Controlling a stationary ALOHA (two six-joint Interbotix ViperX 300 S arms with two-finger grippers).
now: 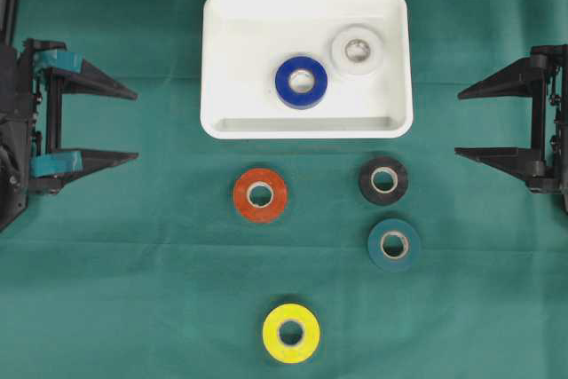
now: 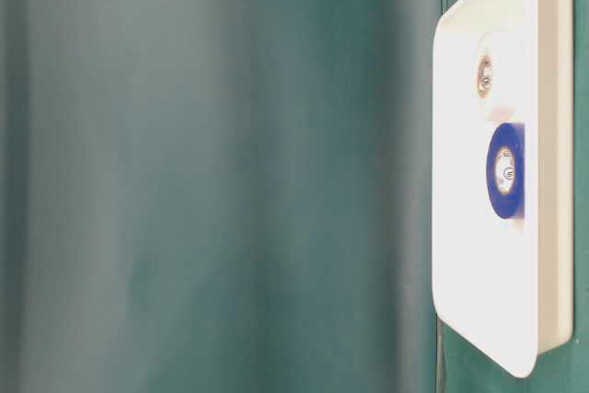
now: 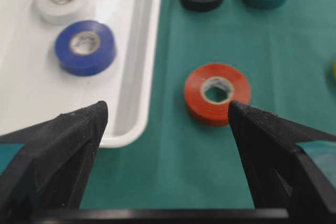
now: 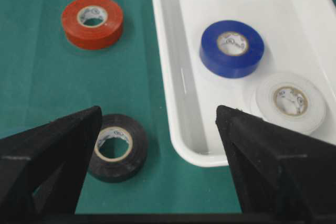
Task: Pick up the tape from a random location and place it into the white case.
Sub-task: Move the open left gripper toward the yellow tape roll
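Green cloth covers the whole surface [image 1: 115, 308], and on it, nearest the bottom edge of the overhead view, lies a yellow tape roll [image 1: 291, 333] flat on its side. Farther up sit a teal roll [image 1: 394, 244] and, just above it, a black roll [image 1: 383, 181], with an orange roll [image 1: 260, 194] well to their left; all four lie flat on the cloth, apart from one another and outside the tray. Beyond them rests the white case [image 1: 222, 122], holding a blue roll [image 1: 301, 82] near its middle and a white roll [image 1: 358, 49] close beside it toward the far right corner. At the left edge the left pincer [image 1: 133, 125] hangs released, fingers spread wide and holding nothing; at the right edge the right pincer [image 1: 460, 123] is likewise spread and empty.
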